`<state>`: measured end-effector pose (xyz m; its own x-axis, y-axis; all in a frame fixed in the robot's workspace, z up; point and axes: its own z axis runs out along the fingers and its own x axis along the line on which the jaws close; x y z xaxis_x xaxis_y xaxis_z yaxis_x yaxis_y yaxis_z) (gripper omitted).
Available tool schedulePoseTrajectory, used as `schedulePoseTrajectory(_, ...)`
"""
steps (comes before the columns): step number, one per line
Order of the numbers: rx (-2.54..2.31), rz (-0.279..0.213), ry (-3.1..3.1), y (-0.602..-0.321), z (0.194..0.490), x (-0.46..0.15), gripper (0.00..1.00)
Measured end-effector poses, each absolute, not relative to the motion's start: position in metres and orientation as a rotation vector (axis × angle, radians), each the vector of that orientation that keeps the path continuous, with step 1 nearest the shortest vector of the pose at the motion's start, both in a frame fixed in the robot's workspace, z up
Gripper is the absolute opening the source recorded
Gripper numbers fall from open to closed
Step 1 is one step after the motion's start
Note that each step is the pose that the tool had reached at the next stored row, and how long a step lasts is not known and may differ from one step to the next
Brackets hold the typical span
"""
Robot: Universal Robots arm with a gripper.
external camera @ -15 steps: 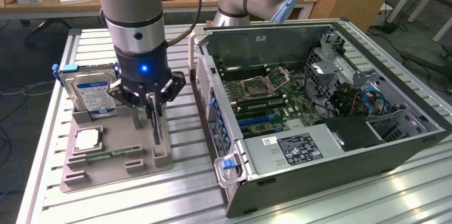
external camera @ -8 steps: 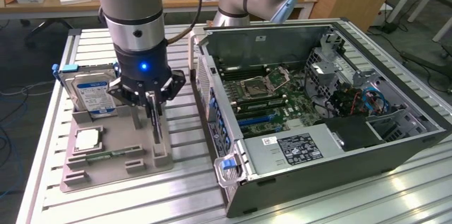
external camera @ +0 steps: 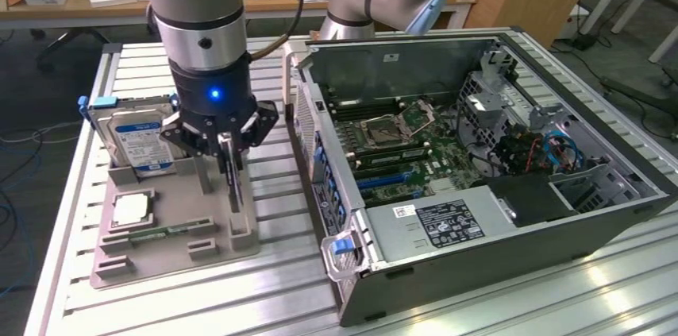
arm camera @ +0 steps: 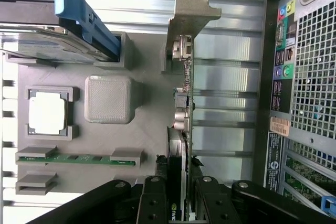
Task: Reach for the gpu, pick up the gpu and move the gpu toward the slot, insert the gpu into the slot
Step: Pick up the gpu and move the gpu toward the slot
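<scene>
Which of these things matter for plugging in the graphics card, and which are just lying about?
In the job: graphics card, gripped by the claw; card slot in the computer case.
Lying about: hard drive, processor chip, memory stick, all on the grey tray.

A silver, ribbed aluminium tabletop (external camera: pixel 212 304) carried two things in the exterior view. A grey plastic holder tray (external camera: pixel 159 266) sat at nine o'clock. Just beside it, at three o'clock, an open dark grey metal computer case (external camera: pixel 509 260) lay on its side.
</scene>
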<state>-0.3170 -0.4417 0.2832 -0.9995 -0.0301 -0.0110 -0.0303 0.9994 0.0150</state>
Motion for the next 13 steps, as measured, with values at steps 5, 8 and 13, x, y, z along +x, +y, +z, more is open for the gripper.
schedulePoseTrajectory(5, -0.047, 0.024, 3.130, -0.4417, 0.2874, -0.3170, 0.26)
schedulePoseTrajectory(8, -0.047, 0.024, 3.130, -0.4417, 0.2891, -0.3170, 0.26)
schedulePoseTrajectory(13, -0.047, 0.024, 3.130, -0.4417, 0.2926, -0.3170, 0.26)
